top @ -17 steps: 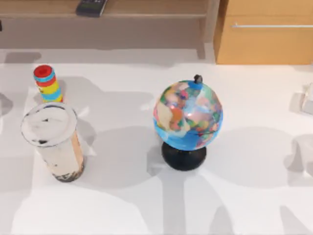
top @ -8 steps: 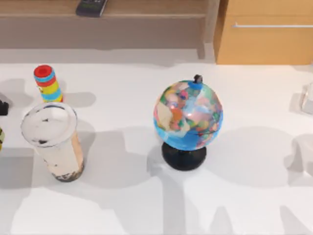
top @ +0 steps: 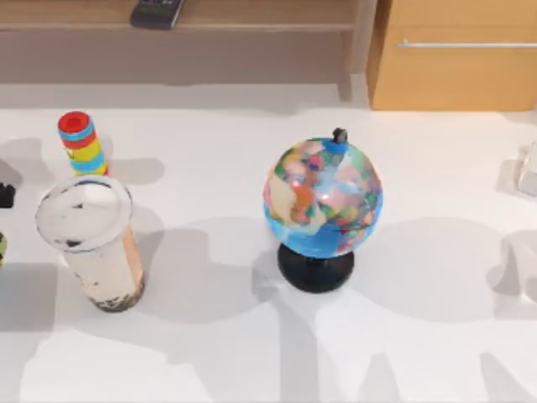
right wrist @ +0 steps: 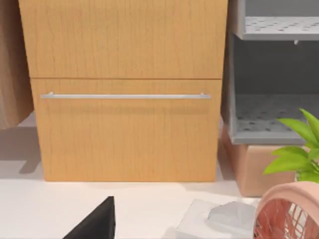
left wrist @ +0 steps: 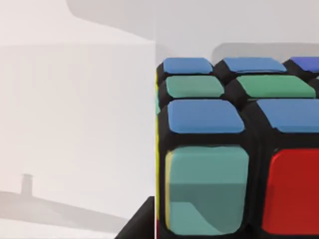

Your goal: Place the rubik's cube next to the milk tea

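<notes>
Cube (left wrist: 234,149) left of milk tea (top: 91,242)

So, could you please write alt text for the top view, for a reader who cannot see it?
A milk tea in a tall clear cup stands at the white table's left side, with a striped ringed cylinder just behind it. A multicoloured globe on a black base stands near the middle, and wooden furniture lines the far edge.
</notes>
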Action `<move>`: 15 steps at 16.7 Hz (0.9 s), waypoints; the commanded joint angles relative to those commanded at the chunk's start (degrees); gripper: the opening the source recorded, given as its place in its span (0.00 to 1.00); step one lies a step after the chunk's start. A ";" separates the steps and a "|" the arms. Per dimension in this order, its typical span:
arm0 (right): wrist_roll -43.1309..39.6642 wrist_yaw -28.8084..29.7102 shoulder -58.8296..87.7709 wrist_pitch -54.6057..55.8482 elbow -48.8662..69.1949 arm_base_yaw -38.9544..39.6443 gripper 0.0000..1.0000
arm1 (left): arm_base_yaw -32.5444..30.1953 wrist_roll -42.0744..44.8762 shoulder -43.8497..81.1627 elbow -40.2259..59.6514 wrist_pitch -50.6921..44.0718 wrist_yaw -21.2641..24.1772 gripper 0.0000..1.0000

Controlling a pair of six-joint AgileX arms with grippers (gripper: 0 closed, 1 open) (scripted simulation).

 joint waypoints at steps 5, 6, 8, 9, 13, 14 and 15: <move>0.00 0.00 0.00 0.00 0.00 0.00 1.00 | 0.74 0.03 -0.39 0.10 0.52 -0.16 0.00; 0.00 0.00 0.00 0.00 0.00 0.00 1.00 | 0.87 0.05 -0.48 0.14 0.76 -0.19 0.00; 0.00 0.00 0.00 0.00 0.00 0.00 1.00 | 1.05 0.07 -0.64 0.21 1.34 -0.23 0.00; 0.00 0.00 0.00 0.00 0.00 0.00 1.00 | 1.11 0.07 -0.72 0.21 1.68 -0.25 0.00; 0.00 0.00 0.00 0.00 0.00 0.00 1.00 | 1.08 0.00 -0.91 -0.16 3.09 -0.28 0.00; 0.00 0.00 0.00 0.00 0.00 0.00 1.00 | 0.99 -0.02 -0.89 -0.39 3.40 -0.26 0.00; 0.00 0.00 0.00 0.00 0.00 0.00 1.00 | 0.87 -0.04 -0.80 -0.68 3.68 -0.23 0.00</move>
